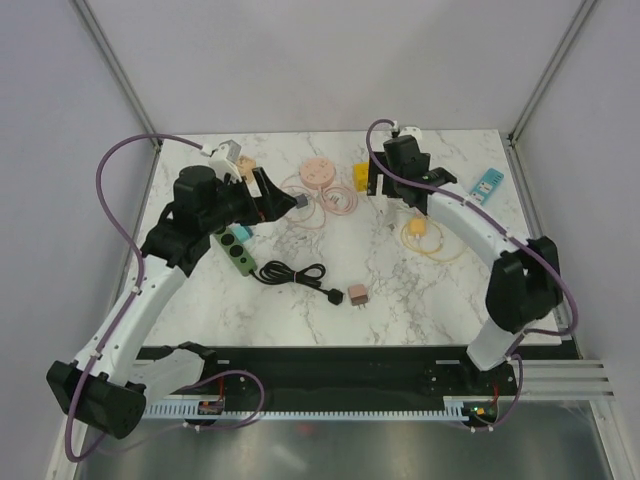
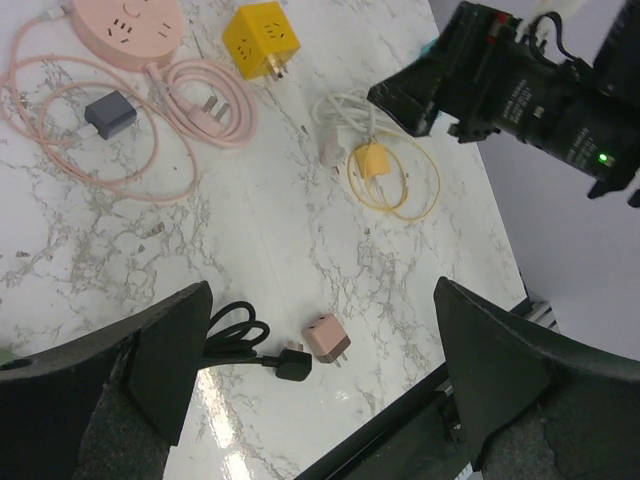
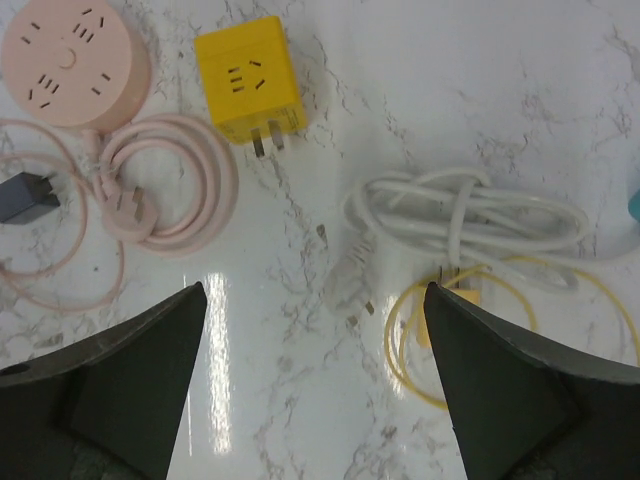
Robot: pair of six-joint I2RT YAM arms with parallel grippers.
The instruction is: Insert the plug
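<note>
- Left claw (image 1: 272, 192): fingers apart, empty.
- Right claw (image 1: 402, 197): fingers apart, empty.
- Black plug (image 1: 334, 295) lies on the table (image 1: 420, 300), nearer than the left claw and to its right, just beside a pink adapter (image 1: 357, 295).
- Green strip (image 1: 237, 247) lies near the left claw.

The left arm (image 1: 190, 212) hides part of the green power strip (image 1: 240, 252) from you. The right wrist view's edge cuts off the grey adapter (image 3: 20, 197).

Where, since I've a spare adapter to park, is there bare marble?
Bare marble lies near-right, between the small pink adapter, the yellow cable coil and the right arm. The far middle is crowded: round pink socket, yellow cube plug, white cable.
</note>
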